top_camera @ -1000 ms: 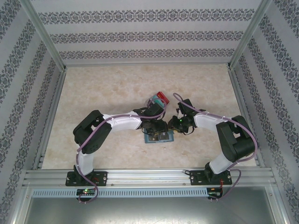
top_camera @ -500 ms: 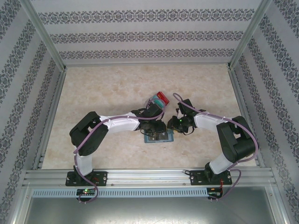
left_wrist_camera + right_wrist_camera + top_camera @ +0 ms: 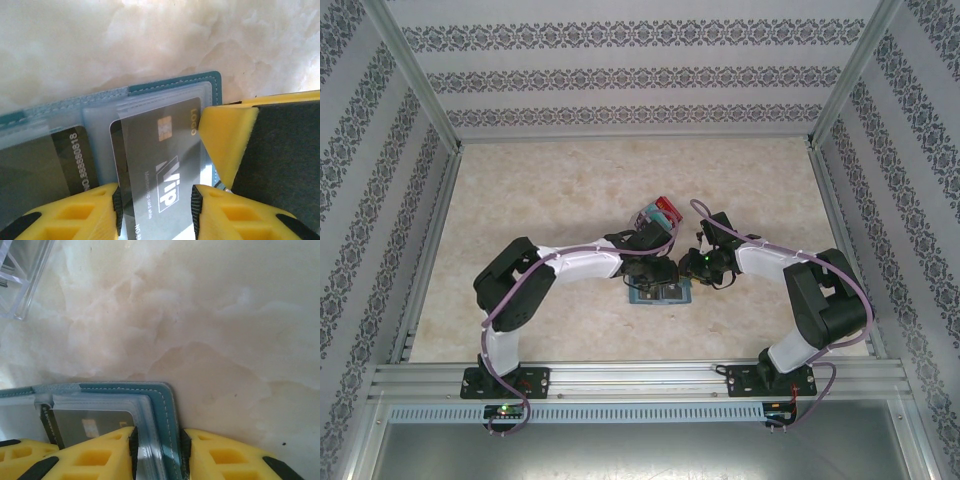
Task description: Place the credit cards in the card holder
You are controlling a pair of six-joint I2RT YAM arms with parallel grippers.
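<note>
The teal-blue card holder [image 3: 660,296] lies open on the table between both grippers. My right gripper [image 3: 157,437] is partly open over its right edge [image 3: 150,389], with cover and clear sleeves between the pads. My left gripper [image 3: 155,192] is open, its fingers straddling a dark credit card [image 3: 160,150] with VIP lettering. That card lies flat in the right clear pocket of the card holder [image 3: 175,85]. A second dark card [image 3: 75,160] sits in the left pocket. The right gripper's finger [image 3: 230,140] touches the holder's edge beside the card.
A small clear plastic box [image 3: 658,213] stands just behind the left wrist, holding a red card [image 3: 667,207] and a teal card [image 3: 653,217]. Its corner [image 3: 20,280] appears in the right wrist view. Patterned walls and metal rails enclose the marble tabletop [image 3: 540,200].
The left arm's elbow swung outward to the left and came back. Its gripper stayed over the card holder, and the right arm held still.
</note>
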